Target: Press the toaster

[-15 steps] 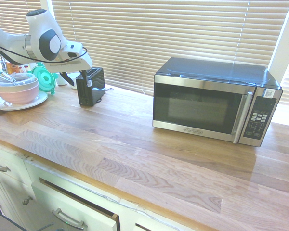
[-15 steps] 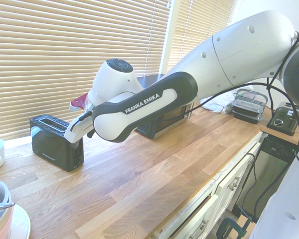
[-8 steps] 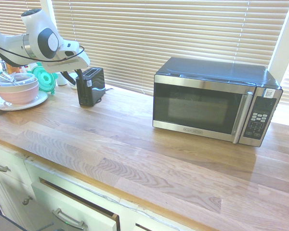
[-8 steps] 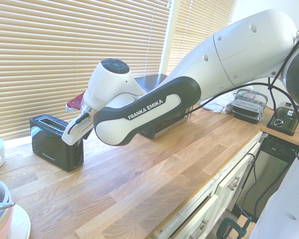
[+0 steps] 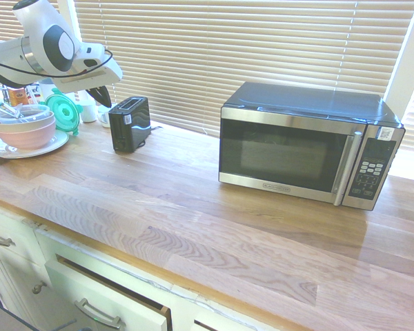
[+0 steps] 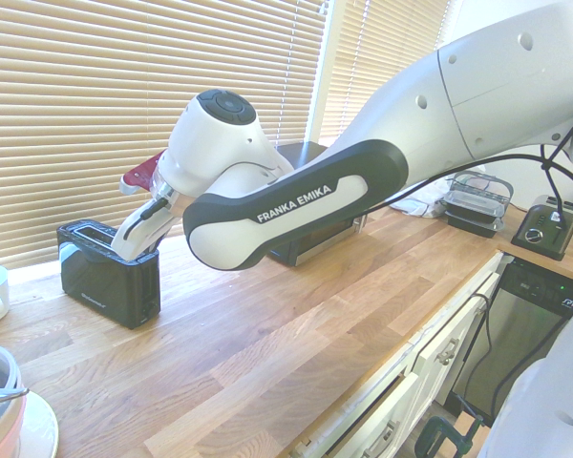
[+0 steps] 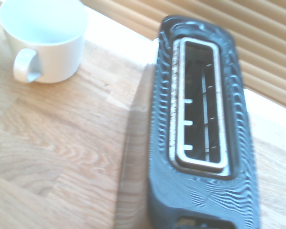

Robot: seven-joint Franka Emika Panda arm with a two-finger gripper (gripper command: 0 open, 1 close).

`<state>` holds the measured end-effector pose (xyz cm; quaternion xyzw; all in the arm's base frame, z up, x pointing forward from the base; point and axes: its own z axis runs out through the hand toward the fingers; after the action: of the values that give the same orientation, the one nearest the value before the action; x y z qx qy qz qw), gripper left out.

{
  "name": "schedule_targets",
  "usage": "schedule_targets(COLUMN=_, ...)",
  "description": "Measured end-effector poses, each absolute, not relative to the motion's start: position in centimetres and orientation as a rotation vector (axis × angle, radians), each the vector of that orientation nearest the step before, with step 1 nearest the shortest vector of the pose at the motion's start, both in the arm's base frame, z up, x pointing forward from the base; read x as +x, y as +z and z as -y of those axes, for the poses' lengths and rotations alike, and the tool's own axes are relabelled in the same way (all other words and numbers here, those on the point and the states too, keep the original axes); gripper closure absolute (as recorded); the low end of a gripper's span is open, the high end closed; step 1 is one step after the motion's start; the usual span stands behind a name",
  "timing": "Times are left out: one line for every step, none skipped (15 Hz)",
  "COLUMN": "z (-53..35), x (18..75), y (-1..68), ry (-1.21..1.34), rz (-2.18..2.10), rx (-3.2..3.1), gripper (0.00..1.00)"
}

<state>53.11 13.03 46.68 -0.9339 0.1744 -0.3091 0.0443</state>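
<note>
Pale wood makes up the worktop, with white drawers under its front edge. Near the front at one end a pink bowl sits on a plate, a green lid just behind it. Further back stands the toaster, glossy black, upright near the blinds, with a small white label on its end. The gripper hangs above and just beside the toaster's end, clear of it, its jaws clenched on nothing. The wrist view looks down into the toaster's slot, with a white mug on the wood beside it. Well apart along the worktop sits the microwave, black and steel, its keypad on the side away from the toaster.
</note>
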Motion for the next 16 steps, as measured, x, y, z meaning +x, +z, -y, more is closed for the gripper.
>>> schedule_targets(z=-12.7, x=53.3, y=46.7, ry=-0.945, rz=-0.543, rx=-2.854, gripper=1.00)
schedule_targets(z=-12.3, x=53.5, y=46.7, ry=-0.944, rz=-0.553, rx=-2.854, gripper=1.00)
schedule_targets(z=-12.0, x=53.8, y=46.6, ry=-0.941, rz=-0.564, rx=-2.855, gripper=1.00)
schedule_targets(z=-11.9, x=54.1, y=46.5, ry=-0.935, rz=-0.572, rx=-2.859, gripper=1.00)
schedule_targets(z=-11.9, x=54.4, y=46.4, ry=-0.925, rz=-0.576, rx=-2.864, gripper=1.00)
schedule_targets(z=-11.9, x=54.7, y=46.2, ry=-0.916, rz=-0.580, rx=-2.867, gripper=1.00)
schedule_targets(z=-11.9, x=55.0, y=46.1, ry=-0.906, rz=-0.582, rx=-2.872, gripper=1.00)
schedule_targets(z=-11.9, x=55.2, y=46.0, ry=-0.899, rz=-0.583, rx=-2.876, gripper=1.00)
schedule_targets(z=-12.0, x=55.4, y=45.9, ry=-0.896, rz=-0.581, rx=-2.878, gripper=1.00)
schedule_targets(z=-12.0, x=55.5, y=45.8, ry=-0.893, rz=-0.577, rx=-2.880, gripper=1.00)
schedule_targets(z=-12.0, x=55.6, y=45.8, ry=-0.889, rz=-0.573, rx=-2.883, gripper=1.00)
schedule_targets(z=-12.1, x=55.7, y=45.7, ry=-0.881, rz=-0.572, rx=-2.889, gripper=1.00)
schedule_targets(z=-12.2, x=55.8, y=45.5, ry=-0.864, rz=-0.573, rx=-2.894, gripper=1.00)
schedule_targets(z=-12.2, x=55.8, y=45.2, ry=-0.845, rz=-0.571, rx=-2.898, gripper=1.00)
schedule_targets(z=-12.2, x=55.9, y=44.9, ry=-0.828, rz=-0.577, rx=-2.902, gripper=1.00)
schedule_targets(z=-12.2, x=56.1, y=44.7, ry=-0.819, rz=-0.581, rx=-2.905, gripper=1.00)
